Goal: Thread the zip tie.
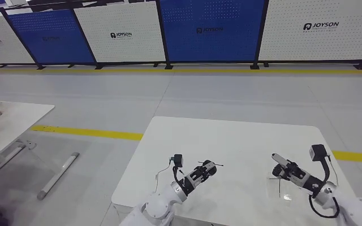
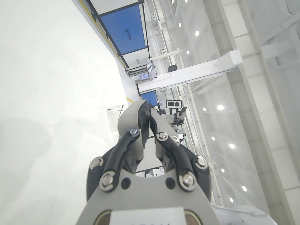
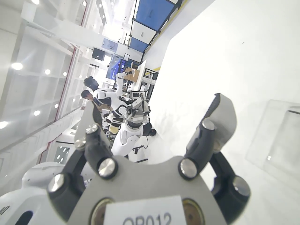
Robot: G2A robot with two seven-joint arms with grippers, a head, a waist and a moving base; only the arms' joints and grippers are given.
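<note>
My left gripper (image 1: 208, 166) hovers over the near left part of the white table (image 1: 237, 141), shut on a thin black zip tie (image 1: 219, 165) that sticks out on both sides of the pads. In the left wrist view the tie (image 2: 147, 113) is pinched edge-on between the closed fingertips of the left gripper (image 2: 148, 118). Over the near right part of the table, my right gripper (image 1: 275, 157) stands open, and the right wrist view shows nothing between the spread fingers of the right gripper (image 3: 154, 104). Close by it, another black zip tie (image 1: 275, 179) rests at a clear tray (image 1: 287, 192).
The clear tray (image 3: 274, 136) lies flat on the table beside the right gripper, with a tie end (image 3: 294, 112) at its rim. A second white table (image 1: 22, 113) stands off to the left. Blue and white pegboard panels (image 1: 212, 31) close off the far side.
</note>
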